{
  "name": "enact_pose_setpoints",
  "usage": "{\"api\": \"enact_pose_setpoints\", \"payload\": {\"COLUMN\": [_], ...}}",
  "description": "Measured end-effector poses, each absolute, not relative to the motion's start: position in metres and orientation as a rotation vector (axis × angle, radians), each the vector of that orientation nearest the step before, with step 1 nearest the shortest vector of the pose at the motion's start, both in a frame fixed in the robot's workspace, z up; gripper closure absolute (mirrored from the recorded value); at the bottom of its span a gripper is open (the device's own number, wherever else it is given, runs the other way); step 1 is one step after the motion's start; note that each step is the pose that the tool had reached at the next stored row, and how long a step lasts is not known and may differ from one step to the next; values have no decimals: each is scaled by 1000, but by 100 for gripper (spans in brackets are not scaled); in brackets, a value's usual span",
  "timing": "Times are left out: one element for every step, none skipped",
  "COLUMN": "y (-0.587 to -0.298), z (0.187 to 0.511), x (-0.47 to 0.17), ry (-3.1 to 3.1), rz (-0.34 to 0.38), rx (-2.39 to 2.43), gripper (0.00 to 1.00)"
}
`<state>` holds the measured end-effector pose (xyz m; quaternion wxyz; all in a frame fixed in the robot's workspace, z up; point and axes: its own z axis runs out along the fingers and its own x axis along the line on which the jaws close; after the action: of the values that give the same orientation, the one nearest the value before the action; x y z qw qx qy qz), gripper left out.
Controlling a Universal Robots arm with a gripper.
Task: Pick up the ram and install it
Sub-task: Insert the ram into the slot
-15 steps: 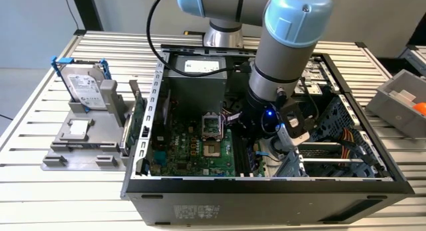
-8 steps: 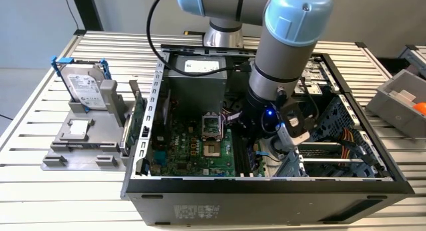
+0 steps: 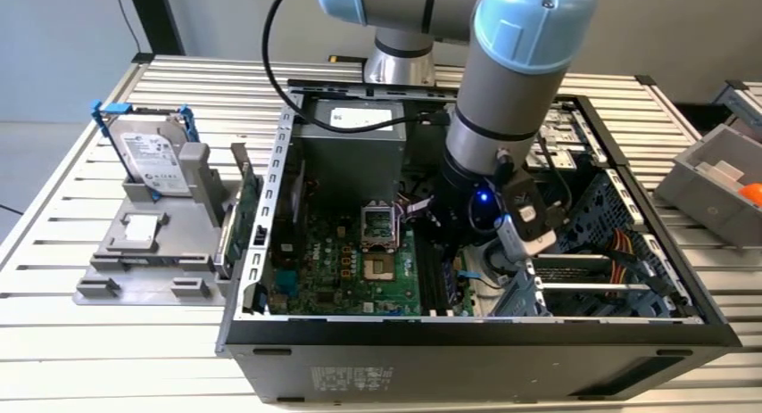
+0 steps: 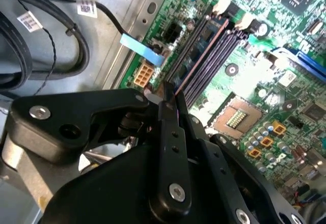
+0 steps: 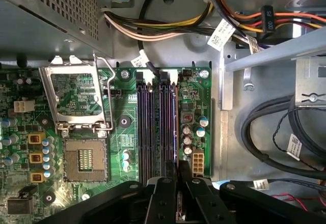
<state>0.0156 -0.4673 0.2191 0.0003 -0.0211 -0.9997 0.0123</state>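
Slatted metal table [image 3: 71, 279] carries an open computer case [image 3: 476, 337] lying on its side, with a grey holder block [image 3: 155, 252] at the left of the exterior frame supporting a silver hard drive [image 3: 153, 159] in a blue-tabbed frame. Inside the case, the motherboard [image 3: 345, 270] sits at lower centre of the exterior frame, an empty processor socket [image 5: 84, 160] showing at lower left of the first wrist frame. The arm reaches down into the case, and its tool [image 4: 170, 109] stands directly over the bank of black memory slots [image 5: 155, 127]. In the second wrist view the fingers are pressed together on the ram [image 4: 201, 56], a thin stick seen edge-on, running from the fingertips toward the upper right of that frame and lying along one of the slots. In the first wrist view the tool [image 5: 178, 180] sits at bottom centre, in line with the same slots. Assessment: the pick-up appears complete and the insertion step is in hand; whether the ram is fully seated or merely resting in the slot mouth cannot be determined. White latches [image 4: 247, 20] show at the far slot ends. Requirement for the following move, by judgement: a straight, even press along the slot line, without tilt.
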Motion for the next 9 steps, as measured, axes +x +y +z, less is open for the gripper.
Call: {"api": "enact_pose_setpoints", "payload": {"y": [-467,-467,-467,-467,-467,-467,-467,-467,-466], "z": [219,219,219,218,217,216,214,214,213], "x": [16,16,16,16,16,16,16,16,16], "ry": [-3140,-3140,-3140,-3140,-3140,-3140,-3140,-3140,-3140], "rz": [42,42,42,42,42,42,42,43,43], "rx": [-66,-67,-67,-67,-67,-67,-67,-67,-67], "gripper": [100,100,100,100,100,100,100,100,100]}}
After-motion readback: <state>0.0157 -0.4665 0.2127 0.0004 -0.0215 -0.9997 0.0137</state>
